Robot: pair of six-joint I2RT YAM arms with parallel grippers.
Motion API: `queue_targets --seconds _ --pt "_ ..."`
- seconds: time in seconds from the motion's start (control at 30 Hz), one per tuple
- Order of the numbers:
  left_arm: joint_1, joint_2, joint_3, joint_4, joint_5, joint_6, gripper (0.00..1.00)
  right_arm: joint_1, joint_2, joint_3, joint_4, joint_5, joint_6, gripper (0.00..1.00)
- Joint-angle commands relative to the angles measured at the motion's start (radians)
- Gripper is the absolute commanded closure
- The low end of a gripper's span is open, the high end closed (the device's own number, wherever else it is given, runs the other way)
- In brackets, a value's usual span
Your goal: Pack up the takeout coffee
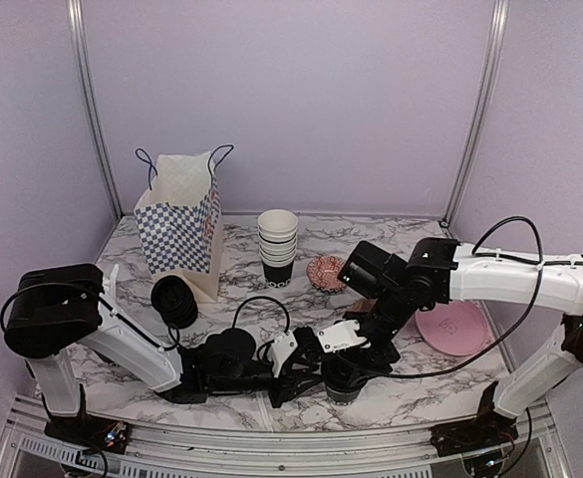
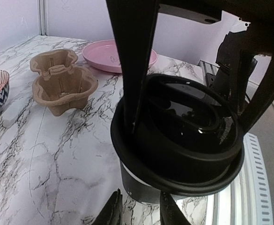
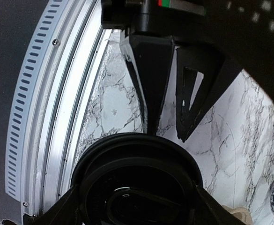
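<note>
The takeout coffee is a small black cup with a black lid, standing near the table's front edge. In the left wrist view the takeout coffee fills the middle, with a thin white rim showing under the lid. My right gripper comes down from above, and in its own view my right gripper is shut on the lid, one finger on each side. My left gripper is raised beside the cup. Its jaws are narrowly open with only marble between them, and the tips are at the cup wall.
A checked paper bag stands at the back left, with a stack of cups and a patterned bowl to its right. Black lids lie by the bag. A brown cup carrier and a pink plate are nearby. The front rail is close.
</note>
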Motion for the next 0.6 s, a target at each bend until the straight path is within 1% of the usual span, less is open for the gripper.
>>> queue_targets --seconds 0.0,0.13,0.27,0.4,0.57 --pt "-0.013 -0.005 0.011 0.079 0.008 -0.016 0.71 0.084 0.302 -0.215 0.053 0.115 0.04 0.52" --pt "-0.013 -0.036 -0.015 0.079 -0.004 -0.035 0.7 0.085 0.269 -0.221 0.044 0.118 0.049 0.53" --pt "-0.014 -0.099 -0.051 0.063 -0.034 -0.084 0.67 0.081 0.199 -0.204 0.033 0.074 0.051 0.52" --pt "-0.015 -0.149 -0.074 0.047 -0.064 -0.081 0.66 0.06 0.14 -0.193 0.041 0.05 0.038 0.53" --pt "-0.015 -0.158 -0.074 0.03 -0.066 -0.077 0.65 0.04 0.098 -0.176 0.056 0.038 0.033 0.54"
